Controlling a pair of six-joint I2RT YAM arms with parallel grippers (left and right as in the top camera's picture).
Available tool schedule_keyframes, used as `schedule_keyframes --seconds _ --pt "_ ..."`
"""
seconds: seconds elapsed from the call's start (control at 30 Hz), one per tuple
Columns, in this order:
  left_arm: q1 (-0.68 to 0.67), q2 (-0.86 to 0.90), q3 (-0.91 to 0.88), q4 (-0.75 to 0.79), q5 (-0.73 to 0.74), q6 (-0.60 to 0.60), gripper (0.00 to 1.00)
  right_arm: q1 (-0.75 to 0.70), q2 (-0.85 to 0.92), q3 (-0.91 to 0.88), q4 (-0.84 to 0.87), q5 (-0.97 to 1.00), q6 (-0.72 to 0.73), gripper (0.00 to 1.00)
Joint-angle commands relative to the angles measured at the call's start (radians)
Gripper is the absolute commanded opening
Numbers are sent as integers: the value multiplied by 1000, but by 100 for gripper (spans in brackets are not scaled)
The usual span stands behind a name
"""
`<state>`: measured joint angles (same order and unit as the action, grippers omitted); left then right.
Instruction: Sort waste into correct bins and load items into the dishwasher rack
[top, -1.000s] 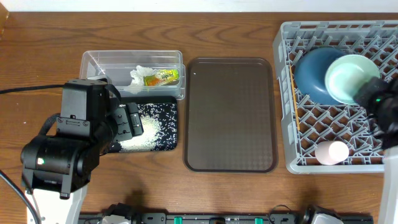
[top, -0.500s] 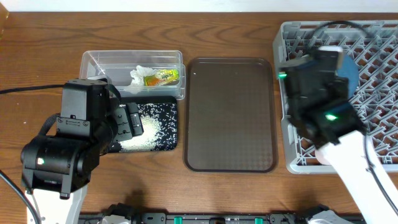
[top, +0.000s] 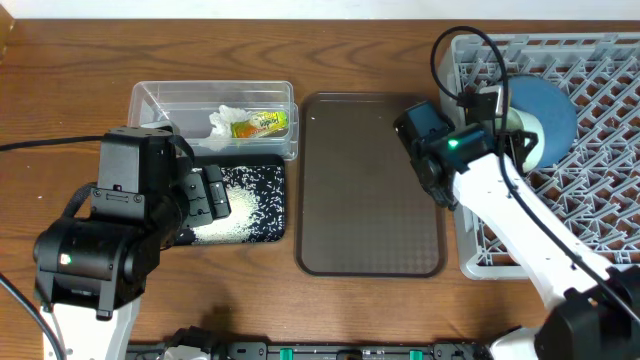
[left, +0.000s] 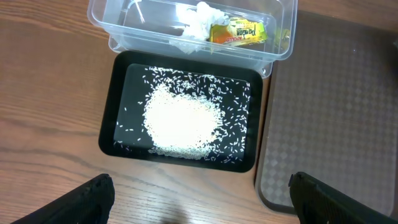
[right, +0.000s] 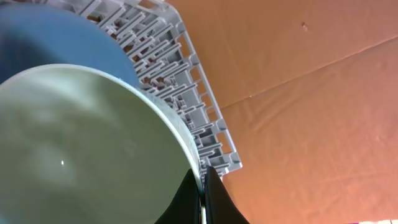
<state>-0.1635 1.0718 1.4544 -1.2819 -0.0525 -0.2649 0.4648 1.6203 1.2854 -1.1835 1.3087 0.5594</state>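
Observation:
My right gripper (right: 202, 186) is shut on the rim of a pale mint bowl (right: 81, 143), held on edge over the grey dishwasher rack (right: 186, 106) against the large blue bowl (right: 62, 31). In the overhead view the right gripper (top: 500, 135) is at the rack's left side, with the mint bowl (top: 520, 125) in front of the blue bowl (top: 550, 120). My left gripper (left: 199, 205) is open and empty over the black tray (left: 112, 124) of white rice (left: 180, 115). The clear tub (left: 118, 28) holds the tissue (left: 199, 15) and snack wrapper (left: 239, 31). The pink cup and chopsticks are hidden.
The flat brown serving tray (top: 370, 180) lies between the black tray (top: 270, 200) and the rack (top: 600, 200). The right arm's wrist reaches over the tray's right edge. The clear tub (top: 160, 100) stands behind the black tray.
The right arm has swung from the rack's right side to its left edge, carrying the mint bowl and tipping it on edge. The left arm has not moved.

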Motion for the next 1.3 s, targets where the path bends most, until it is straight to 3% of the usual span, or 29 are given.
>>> schedule_keyframes --seconds 0.0,0.53,0.97,1.17,1.27 --pt "6 0 6 -1 -9 -2 92 -34 18 -32 -7 17 111 1" --pt "6 0 6 -1 -8 -2 92 -151 22 -147 66 -30 135 1" --pt "6 0 6 -1 -9 -2 93 -48 22 -182 126 -44 80 1" --pt "6 0 6 -1 -9 -2 93 -16 22 -184 92 167 41 1" --pt "6 0 6 -1 -9 -2 93 -27 22 -184 91 129 38 1"
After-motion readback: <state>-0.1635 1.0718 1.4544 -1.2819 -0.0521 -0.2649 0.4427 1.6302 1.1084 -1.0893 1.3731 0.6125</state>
